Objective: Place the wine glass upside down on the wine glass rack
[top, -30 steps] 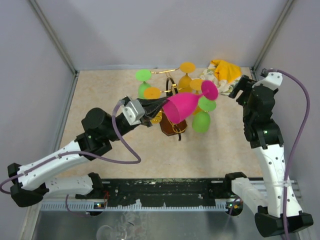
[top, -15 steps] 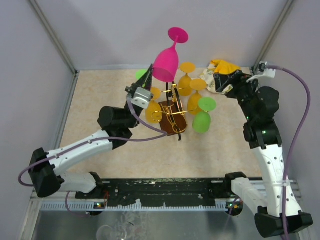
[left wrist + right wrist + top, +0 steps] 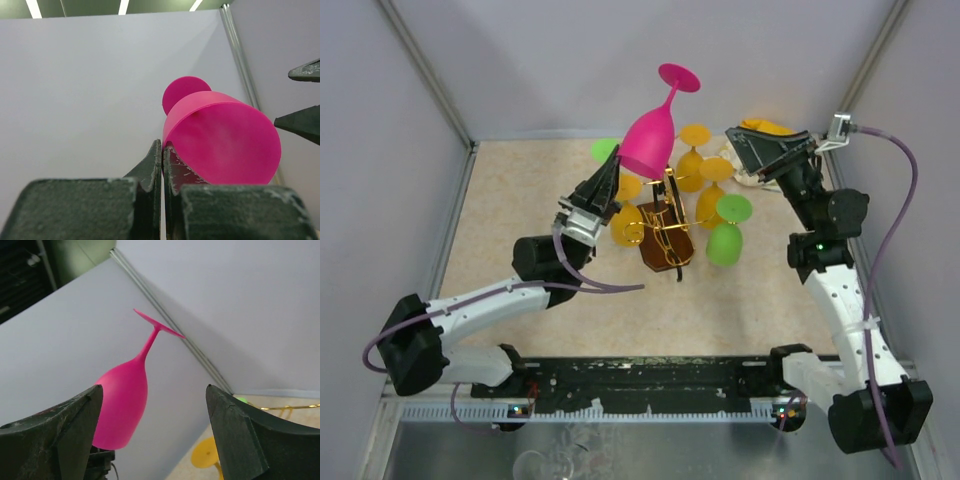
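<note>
The pink wine glass (image 3: 650,140) is upside down, foot up, high above the wine glass rack (image 3: 665,238), a gold wire stand with a dark brown centre. My left gripper (image 3: 613,168) is shut on the glass's rim from below. In the left wrist view the jaws (image 3: 162,146) pinch the rim of the pink bowl (image 3: 220,140). My right gripper (image 3: 745,155) is open to the right of the glass, pointing at it and apart from it. In the right wrist view the glass (image 3: 122,410) shows at the left in the gap between the open fingers (image 3: 153,388).
Orange glasses (image 3: 695,150) and green glasses (image 3: 725,240) hang upside down on the rack's arms. A yellow cloth (image 3: 770,127) lies at the back right behind my right gripper. Grey walls close in the back and both sides.
My left arm has turned the pink glass, high over the rack, from lying on its side to foot up. My right gripper has swung up towards it and opened slightly wider.
</note>
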Controlling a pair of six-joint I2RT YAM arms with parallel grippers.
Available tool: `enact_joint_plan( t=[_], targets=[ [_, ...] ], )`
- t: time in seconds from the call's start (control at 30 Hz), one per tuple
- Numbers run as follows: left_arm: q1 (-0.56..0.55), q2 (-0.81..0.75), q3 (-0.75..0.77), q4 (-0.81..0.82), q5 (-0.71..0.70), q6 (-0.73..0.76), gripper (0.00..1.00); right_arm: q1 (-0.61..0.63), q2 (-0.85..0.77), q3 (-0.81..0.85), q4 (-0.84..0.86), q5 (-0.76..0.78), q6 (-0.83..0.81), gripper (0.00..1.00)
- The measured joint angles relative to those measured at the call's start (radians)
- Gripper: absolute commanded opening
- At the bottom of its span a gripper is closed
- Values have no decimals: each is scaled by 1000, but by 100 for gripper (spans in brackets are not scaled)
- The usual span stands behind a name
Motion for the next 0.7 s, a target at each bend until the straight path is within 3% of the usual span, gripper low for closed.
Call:
enact_joint_plan(
  t=[0.33, 0.7],
  targets=[
    [0, 53, -8, 124, 59, -55, 0, 74, 70, -10, 217, -30, 140, 81],
    [-17, 87, -8, 147, 87, -97, 0, 181, 181, 66, 227, -27, 97, 75]
  ],
)
